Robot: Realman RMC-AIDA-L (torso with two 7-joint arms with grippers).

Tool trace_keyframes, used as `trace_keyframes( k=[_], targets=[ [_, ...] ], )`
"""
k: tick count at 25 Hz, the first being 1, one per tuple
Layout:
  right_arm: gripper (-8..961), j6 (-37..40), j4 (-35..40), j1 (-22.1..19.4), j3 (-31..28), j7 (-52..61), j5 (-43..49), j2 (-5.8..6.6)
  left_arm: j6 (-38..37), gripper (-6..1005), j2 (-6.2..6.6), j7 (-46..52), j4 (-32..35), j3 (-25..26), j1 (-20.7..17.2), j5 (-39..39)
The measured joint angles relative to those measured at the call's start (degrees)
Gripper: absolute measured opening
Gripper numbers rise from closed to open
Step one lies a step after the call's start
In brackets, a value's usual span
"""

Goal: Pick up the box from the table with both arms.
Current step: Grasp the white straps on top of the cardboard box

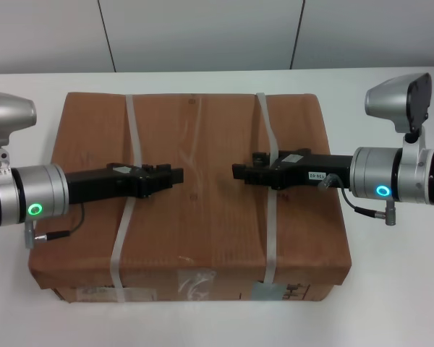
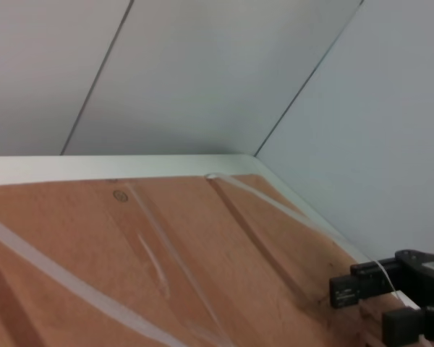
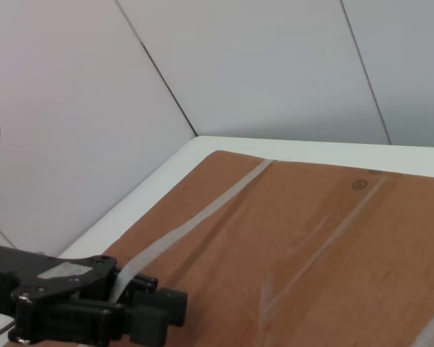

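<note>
The large brown box (image 1: pixel 195 210) lies on the white table (image 1: pixel 390 289), with two whitish straps (image 1: pixel 126 217) across it and labels on its near side (image 1: pixel 195 283). Both arms reach in over the box top from the sides. My left gripper (image 1: pixel 177 176) is open and empty above the top, left of centre. My right gripper (image 1: pixel 237 172) is open and empty, right of centre, with the right strap between its fingers. The tips face each other a small gap apart. The left wrist view shows the box top (image 2: pixel 130 253) and the right gripper (image 2: pixel 347 289). The right wrist view shows the left gripper (image 3: pixel 175 307).
A grey panelled wall (image 1: pixel 202 32) stands behind the table's far edge. Bare tabletop runs along both sides of the box and in front of it. The right arm's silver wrist camera housing rises at the right.
</note>
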State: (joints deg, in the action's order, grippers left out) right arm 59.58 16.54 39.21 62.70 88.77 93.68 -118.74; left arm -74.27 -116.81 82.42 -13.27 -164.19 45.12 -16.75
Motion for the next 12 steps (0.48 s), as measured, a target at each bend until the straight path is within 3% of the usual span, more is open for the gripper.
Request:
trace_keyframes(
  k=[5,7,12],
  targets=[
    [721,0.03,-0.19,0.01,0.08,-1.46,0.0,0.0,0.0,294,0.0,-0.77,0.0,-0.08,0.07,0.77],
    [472,0.08,-0.26,-0.06,0.0,-2.24,0.0,0.0,0.02,260,0.0,-0.89,0.0,-0.08,0.07,0.78],
    [290,0.14,-0.39,-1.1,-0.19,-5.54,-1.8,-0.08,0.18,176,0.0,-2.2,0.0,-0.04,-0.39,0.84]
  ],
)
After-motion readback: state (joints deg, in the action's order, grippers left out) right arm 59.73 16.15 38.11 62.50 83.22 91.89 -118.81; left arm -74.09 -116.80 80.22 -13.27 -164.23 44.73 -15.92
